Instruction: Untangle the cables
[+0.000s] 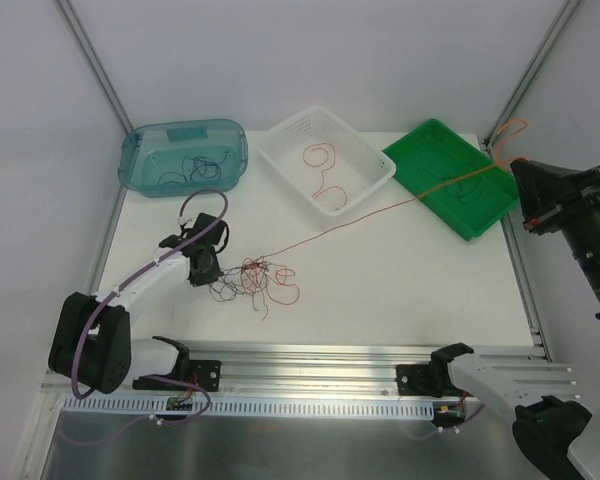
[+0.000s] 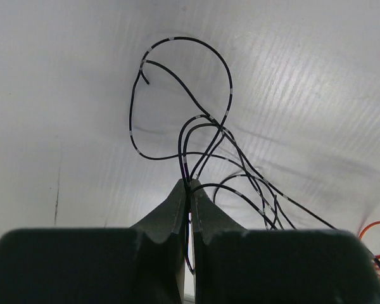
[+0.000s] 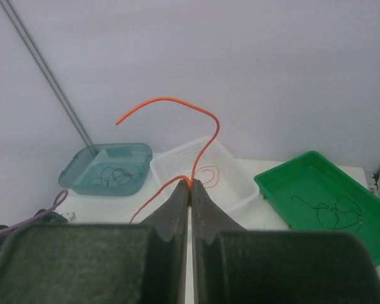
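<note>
1. Tension looks like the purpose: the right tool [image 3: 190, 187], raised well to the right of the white basket [image 1: 290, 128], is fully closed on one red-orange cable [image 1: 380, 211]. That cable runs taut past the basket's near corner down to the heap.
2. Tangled cables [image 1: 260, 280] lie on the worktop [image 1: 410, 290], nearer the arms than the basket and to its left.
3. The left tool [image 2: 189, 190], at the heap's left edge, is clamped tight on black cables [image 2: 202, 126], probably to anchor the knot so the single strand can slide out.
4. Sorted pieces seem grouped by colour: red-orange in the basket, black in the blue tub [image 1: 140, 165] left of it and the green tray [image 1: 410, 137] right of it.
5. No brand, label or writing is readable.
</note>
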You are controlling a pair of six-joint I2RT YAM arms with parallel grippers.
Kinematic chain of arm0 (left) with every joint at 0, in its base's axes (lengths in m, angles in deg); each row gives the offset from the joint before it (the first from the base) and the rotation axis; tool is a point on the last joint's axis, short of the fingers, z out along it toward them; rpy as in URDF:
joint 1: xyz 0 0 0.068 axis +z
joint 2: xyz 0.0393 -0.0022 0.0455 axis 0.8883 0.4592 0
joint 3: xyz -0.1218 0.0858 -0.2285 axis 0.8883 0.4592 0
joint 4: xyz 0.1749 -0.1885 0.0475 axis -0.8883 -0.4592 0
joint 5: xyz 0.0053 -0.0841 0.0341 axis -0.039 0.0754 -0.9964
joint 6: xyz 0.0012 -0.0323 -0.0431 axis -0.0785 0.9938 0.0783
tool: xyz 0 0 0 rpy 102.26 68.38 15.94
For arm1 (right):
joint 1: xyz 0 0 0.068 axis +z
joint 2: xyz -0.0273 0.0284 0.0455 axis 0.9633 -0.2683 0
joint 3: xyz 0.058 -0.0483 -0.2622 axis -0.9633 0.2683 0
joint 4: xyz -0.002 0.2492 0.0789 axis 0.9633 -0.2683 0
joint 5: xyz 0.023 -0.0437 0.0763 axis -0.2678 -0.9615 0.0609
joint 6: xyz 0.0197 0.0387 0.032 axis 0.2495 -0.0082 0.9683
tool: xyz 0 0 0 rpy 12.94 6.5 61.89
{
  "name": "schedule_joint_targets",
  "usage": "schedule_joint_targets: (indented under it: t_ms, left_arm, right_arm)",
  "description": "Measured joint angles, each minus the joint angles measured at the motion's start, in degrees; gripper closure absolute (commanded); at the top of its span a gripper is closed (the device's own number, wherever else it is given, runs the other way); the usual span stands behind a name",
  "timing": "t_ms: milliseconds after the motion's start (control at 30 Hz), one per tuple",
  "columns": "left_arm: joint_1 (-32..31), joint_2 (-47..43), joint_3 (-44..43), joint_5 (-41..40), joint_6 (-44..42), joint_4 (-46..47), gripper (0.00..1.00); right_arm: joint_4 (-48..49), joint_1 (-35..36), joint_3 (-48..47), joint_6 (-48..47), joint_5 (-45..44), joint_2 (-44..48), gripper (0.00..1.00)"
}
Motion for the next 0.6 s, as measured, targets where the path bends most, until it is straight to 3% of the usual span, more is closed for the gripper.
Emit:
schedule_joint_targets:
  t_ms: [367,500,600]
  left_arm:
    - [4.15,-0.63,1.86,0.24,1.84,1.53,1.00]
    - [4.04,-5.75,1.36,4.52,-0.42,1.57,1.00]
    - [3.93,-9.66,0.37,8.83,-3.26,2.23,0.98]
  right_arm:
    - [0.24,-0.02,13.00,-0.37,-7.58,7.43,0.99]
    - [1.51,-0.09,29.68,1.68,-3.02,11.19,0.99]
    - [2.75,-0.11,50.58,5.64,0.76,12.09,0.72]
